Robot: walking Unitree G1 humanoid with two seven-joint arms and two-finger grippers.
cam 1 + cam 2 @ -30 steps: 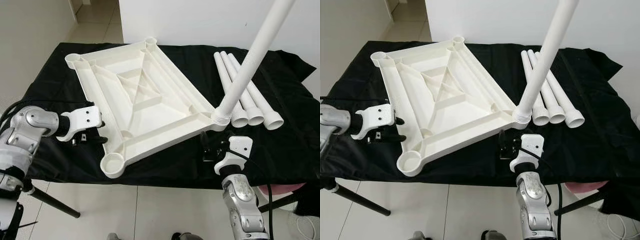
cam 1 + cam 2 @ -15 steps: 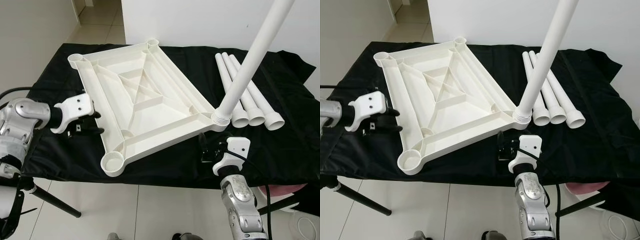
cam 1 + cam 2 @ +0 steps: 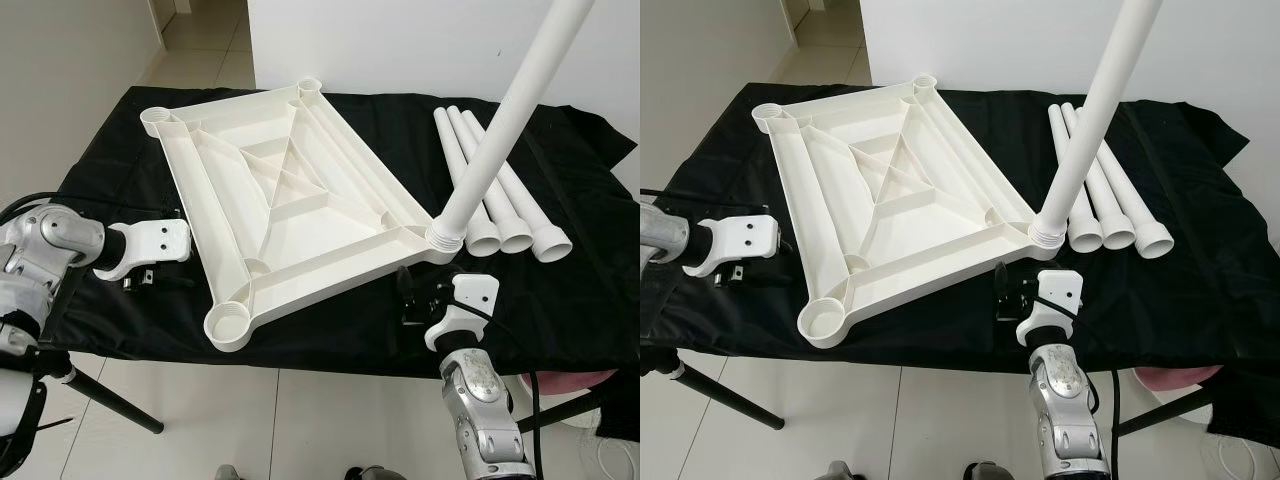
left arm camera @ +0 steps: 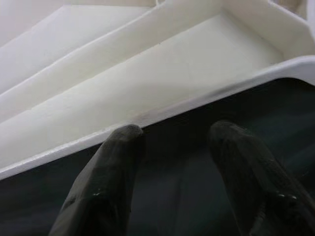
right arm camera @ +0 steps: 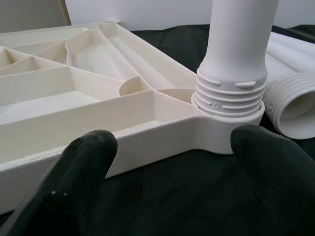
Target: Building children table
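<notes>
Tabletop (image 3: 290, 190): white ribbed plastic, lying underside up and askew on the black cloth (image 3: 580, 270), with a round socket at each corner.
Standing leg (image 3: 505, 120): white tube, threaded end seated in the near right corner socket, leaning up and away to the right.
Loose legs (image 3: 500, 195): three white tubes lying side by side on the cloth, just right of the tabletop, open ends toward the robot.
Left gripper (image 4: 174, 142): low over the cloth beside the tabletop's left long edge; fingers (image 4: 106, 177) spread, with nothing between them, one tip close to the rim.
Right gripper (image 5: 172, 162): at the table's near edge, just before the socket with the standing leg; fingers (image 5: 74, 172) wide apart and holding nothing.
Floor (image 3: 300, 420): pale tiles below the table.
</notes>
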